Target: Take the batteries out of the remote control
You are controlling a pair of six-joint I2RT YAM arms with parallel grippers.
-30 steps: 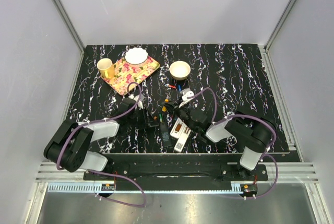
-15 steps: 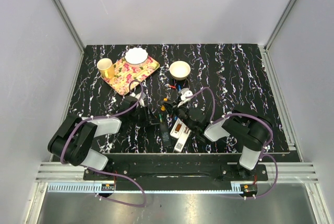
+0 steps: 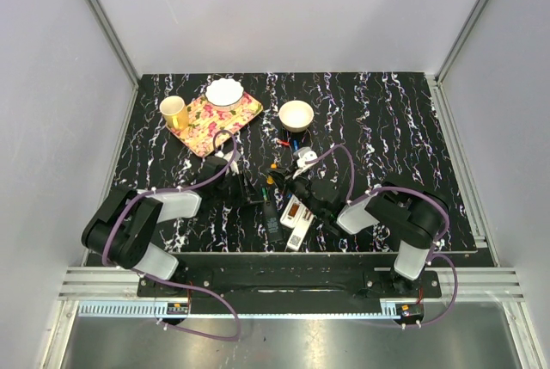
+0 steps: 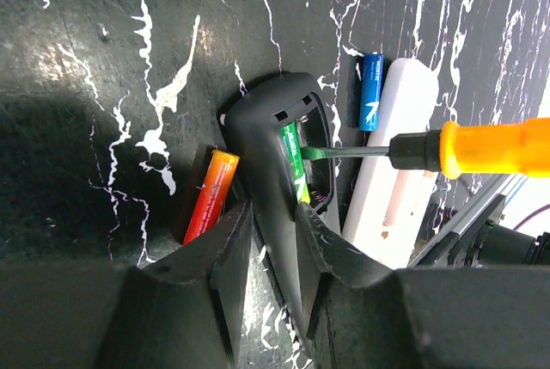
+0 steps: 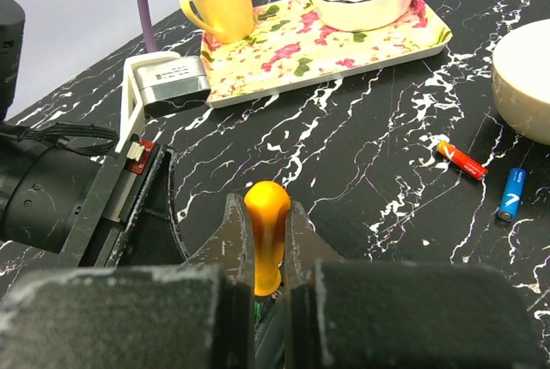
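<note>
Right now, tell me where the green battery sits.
Left wrist view, centre: the green battery lies in the open compartment of the black remote, the screwdriver tip against it.

In the left wrist view, the lower end of the black remote (image 4: 273,124) was hidden between the fingers of the left gripper (image 4: 273,208). Those fingers also covered the near end of the red-orange battery (image 4: 212,188) and part of the white remote (image 4: 391,154). The green battery (image 4: 292,147) showed only through the open compartment. The screwdriver (image 4: 481,150) handle ran off the right edge. In the right wrist view, the right gripper (image 5: 265,206) hid the screwdriver's shaft and tip, and the cream bowl (image 5: 526,85) was cut off by the right edge. From above, the batteries (image 3: 289,141) just in front of that bowl were too small to make out any markings.
</note>
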